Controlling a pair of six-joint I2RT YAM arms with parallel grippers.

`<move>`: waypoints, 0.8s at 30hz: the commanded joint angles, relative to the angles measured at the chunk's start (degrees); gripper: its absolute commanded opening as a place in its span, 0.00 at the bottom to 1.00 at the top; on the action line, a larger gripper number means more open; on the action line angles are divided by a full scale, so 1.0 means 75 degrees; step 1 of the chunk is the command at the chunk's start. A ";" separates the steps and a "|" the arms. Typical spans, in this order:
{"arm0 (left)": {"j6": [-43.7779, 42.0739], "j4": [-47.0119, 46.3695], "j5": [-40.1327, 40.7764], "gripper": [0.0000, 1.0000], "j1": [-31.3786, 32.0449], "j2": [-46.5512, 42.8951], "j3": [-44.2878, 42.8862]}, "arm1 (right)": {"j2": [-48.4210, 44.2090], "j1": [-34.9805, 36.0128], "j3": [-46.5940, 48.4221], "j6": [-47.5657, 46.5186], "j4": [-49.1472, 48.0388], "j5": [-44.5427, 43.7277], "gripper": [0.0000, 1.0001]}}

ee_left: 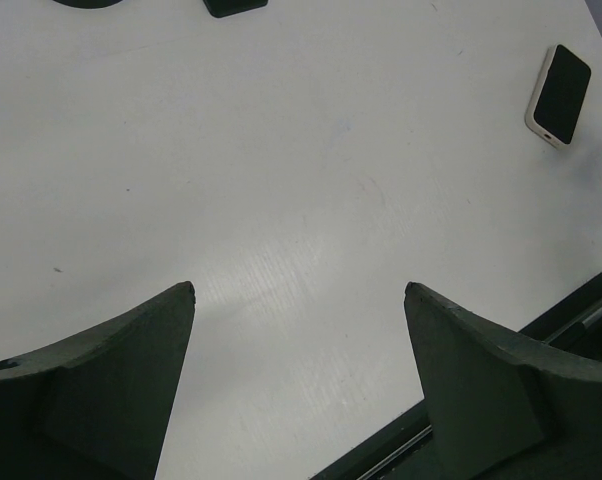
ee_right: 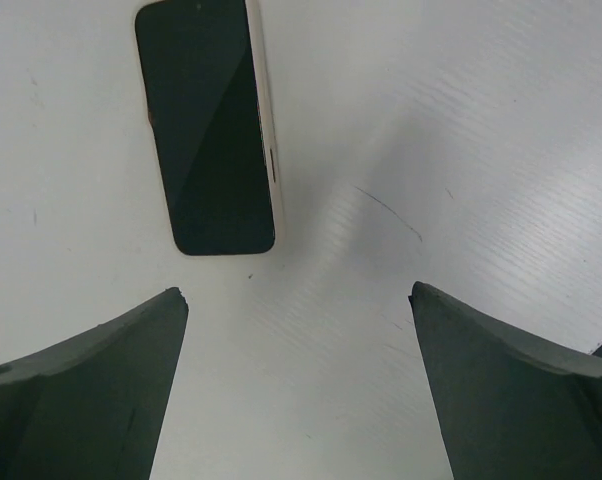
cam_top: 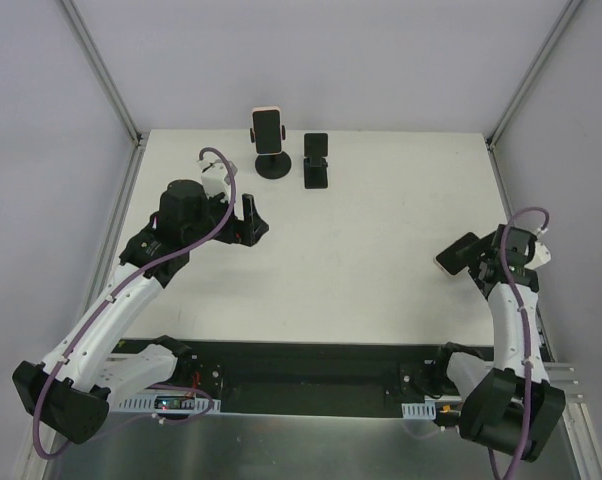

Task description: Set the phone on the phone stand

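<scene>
A phone with a dark screen and a cream case [ee_right: 209, 125] lies flat on the white table, just ahead of and left of my open, empty right gripper [ee_right: 296, 295]. In the top view my right gripper [cam_top: 464, 253] hovers over it and the phone's dark screen and cream edge [cam_top: 445, 264] show. It also shows far off in the left wrist view [ee_left: 559, 95]. An empty black phone stand [cam_top: 316, 161] stands at the back middle. My left gripper [cam_top: 250, 220] is open and empty above bare table [ee_left: 299, 290], in front of the stands.
A second phone [cam_top: 267, 127] sits upright on a round-based black stand [cam_top: 273, 166] left of the empty stand. The two stands' bases touch the top edge of the left wrist view [ee_left: 234, 6]. The table's near edge [ee_left: 501, 350] borders a dark rail.
</scene>
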State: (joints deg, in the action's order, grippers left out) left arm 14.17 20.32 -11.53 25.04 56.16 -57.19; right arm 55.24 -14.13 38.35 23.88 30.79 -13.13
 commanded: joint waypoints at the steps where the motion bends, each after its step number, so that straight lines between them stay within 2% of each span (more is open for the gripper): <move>1: 0.0067 -0.0306 -0.0139 0.85 -0.0034 -0.0176 0.0066 | 0.0528 -0.0798 0.0382 0.0450 -0.0296 0.1349 0.96; 6: 0.0067 -0.0330 -0.0127 0.85 -0.0045 -0.0211 0.0078 | 0.2311 -0.0858 0.1950 0.0156 0.0112 0.1609 0.96; 9: 0.0056 -0.0353 -0.0092 0.86 -0.0034 -0.0223 0.0102 | 0.3635 -0.0893 0.3263 0.0191 0.1398 0.1540 0.96; 13: 0.0055 -0.0353 -0.0103 0.86 -0.0034 -0.0211 0.0102 | 0.5251 -0.0893 0.4366 0.0191 0.2129 0.1678 0.96; 15: 0.0055 -0.0353 -0.0138 0.86 -0.0034 -0.0188 0.0090 | 0.5594 -0.0882 0.4589 0.0425 0.2246 0.2066 0.96; 24: 0.0055 -0.0353 -0.0150 0.86 -0.0057 -0.0141 0.0067 | 0.6122 -0.0788 0.4707 0.1222 0.2305 0.1294 0.96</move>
State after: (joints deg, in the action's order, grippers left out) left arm 14.20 19.35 -11.77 25.04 55.72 -56.49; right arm 100.53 -20.47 71.42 29.52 44.47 -0.80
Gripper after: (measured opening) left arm 0.859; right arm 0.961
